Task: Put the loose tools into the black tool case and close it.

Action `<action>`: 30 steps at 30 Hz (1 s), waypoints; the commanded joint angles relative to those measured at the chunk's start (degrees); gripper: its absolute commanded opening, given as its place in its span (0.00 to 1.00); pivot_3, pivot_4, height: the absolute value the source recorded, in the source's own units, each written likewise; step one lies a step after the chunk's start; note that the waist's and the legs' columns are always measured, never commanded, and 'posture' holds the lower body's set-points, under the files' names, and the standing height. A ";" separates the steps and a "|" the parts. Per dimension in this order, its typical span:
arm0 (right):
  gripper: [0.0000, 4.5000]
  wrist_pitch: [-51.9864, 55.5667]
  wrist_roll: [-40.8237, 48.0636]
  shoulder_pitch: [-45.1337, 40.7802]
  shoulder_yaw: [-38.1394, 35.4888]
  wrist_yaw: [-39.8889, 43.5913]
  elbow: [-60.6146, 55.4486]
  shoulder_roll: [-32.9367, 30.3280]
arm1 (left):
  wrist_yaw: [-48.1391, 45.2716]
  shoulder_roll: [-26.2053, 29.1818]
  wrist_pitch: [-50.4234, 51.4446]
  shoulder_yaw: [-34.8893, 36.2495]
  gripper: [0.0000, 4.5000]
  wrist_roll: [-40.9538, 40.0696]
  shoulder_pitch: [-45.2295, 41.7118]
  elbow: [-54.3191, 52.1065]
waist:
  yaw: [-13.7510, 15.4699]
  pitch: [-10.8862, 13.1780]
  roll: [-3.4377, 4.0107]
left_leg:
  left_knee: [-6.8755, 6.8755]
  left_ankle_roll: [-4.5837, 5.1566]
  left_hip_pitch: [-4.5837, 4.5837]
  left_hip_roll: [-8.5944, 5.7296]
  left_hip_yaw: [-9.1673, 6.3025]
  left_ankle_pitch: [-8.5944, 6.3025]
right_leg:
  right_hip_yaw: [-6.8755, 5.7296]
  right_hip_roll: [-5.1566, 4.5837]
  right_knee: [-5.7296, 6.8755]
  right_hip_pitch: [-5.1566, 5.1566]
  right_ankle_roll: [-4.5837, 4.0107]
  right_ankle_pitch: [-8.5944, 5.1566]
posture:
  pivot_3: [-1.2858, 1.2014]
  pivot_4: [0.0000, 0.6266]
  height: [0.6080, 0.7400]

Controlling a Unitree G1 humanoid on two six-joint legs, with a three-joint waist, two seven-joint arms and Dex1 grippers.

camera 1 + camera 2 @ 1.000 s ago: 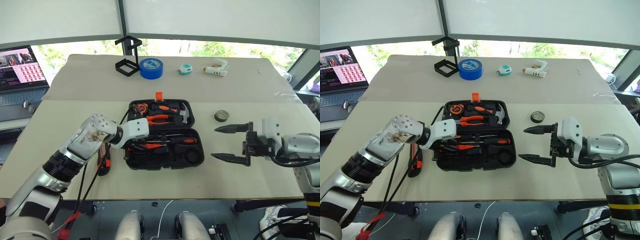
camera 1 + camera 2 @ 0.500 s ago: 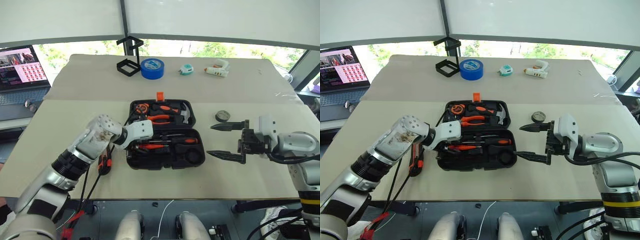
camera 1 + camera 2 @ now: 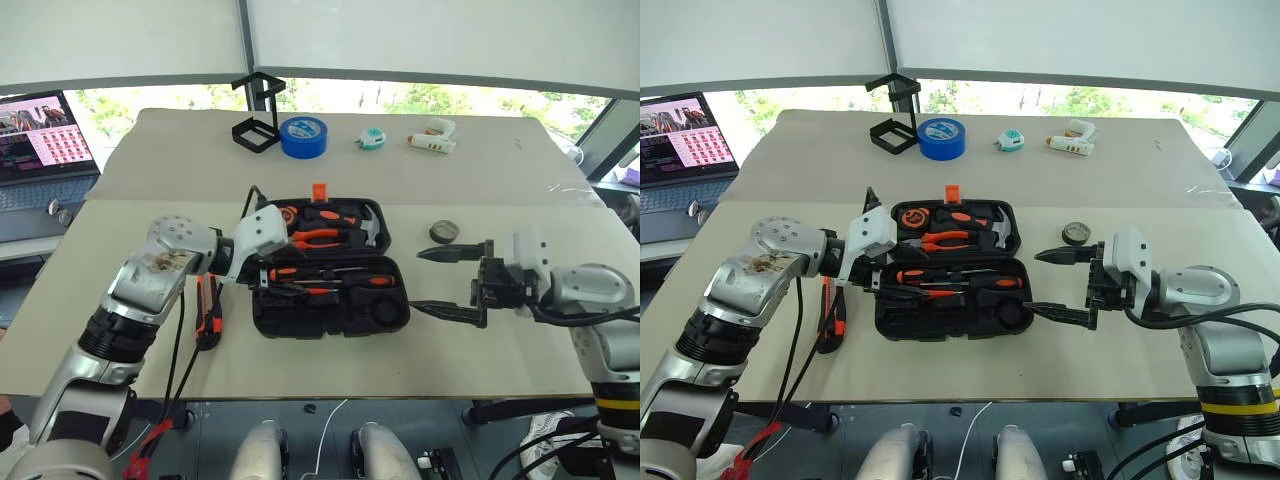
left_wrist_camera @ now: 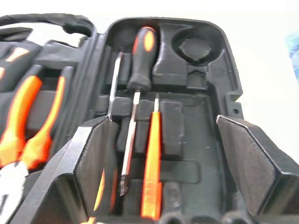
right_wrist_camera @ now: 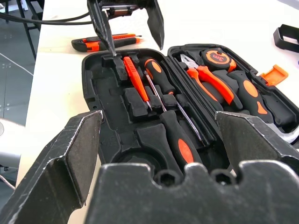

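Note:
The black tool case (image 3: pixel 392 318) lies open mid-table, its orange latch (image 3: pixel 319 192) at the far edge. Pliers and a hammer fill the far half. Two screwdrivers (image 5: pixel 159 77) and a slim orange tester pen (image 4: pixel 152 163) lie in the near half's slots. My left gripper (image 5: pixel 128 25) hovers over the case's left end, open, with nothing between its fingers (image 4: pixel 96 158). An orange-and-black utility knife (image 3: pixel 207 318) lies on the table just left of the case. My right gripper (image 3: pixel 440 282) stands open beside the case's right end, empty.
At the table's far side stand a black wire-frame stand (image 3: pixel 256 120), a blue tape roll (image 3: pixel 302 136), a small teal tape measure (image 3: pixel 372 139) and a white glue gun (image 3: pixel 432 137). A dark round disc (image 3: pixel 445 232) lies behind my right gripper. A laptop (image 3: pixel 40 135) sits off the left.
My left gripper has opened and lifted from down among the near half's slots to the case's left end. My right gripper has moved a little left, toward the case, still open.

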 commanded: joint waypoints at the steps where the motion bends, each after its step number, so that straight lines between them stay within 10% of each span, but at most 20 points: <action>1: 1.00 0.67 1.73 -0.14 -0.62 -1.21 -2.26 0.51 | 3.15 -2.61 -5.68 3.32 0.64 -0.65 2.19 4.46 | 0.01 0.00 0.00 | 0.01 0.00 0.00 0.00 0.00 0.00 | -0.01 0.00 0.00 0.01 0.00 0.00 | 0.52 0.24 1.00; 9: 1.00 0.95 1.84 0.43 -1.14 -2.58 -3.35 1.35 | 4.58 -4.97 -11.19 0.85 0.02 2.48 4.91 8.88 | 0.07 0.00 0.00 | 0.01 0.00 -0.02 -0.01 0.01 0.00 | -0.01 -0.02 -0.01 0.00 0.01 0.01 | 0.52 0.24 1.00; 30: 1.00 -0.75 1.74 2.05 -1.29 -3.78 -2.81 2.84 | 3.68 -4.92 -10.07 -1.49 0.01 4.27 9.15 6.79 | 0.03 -0.01 0.01 | 0.00 0.00 0.01 0.00 0.01 0.00 | -0.01 -0.01 -0.01 0.04 0.02 0.02 | 0.52 0.24 1.00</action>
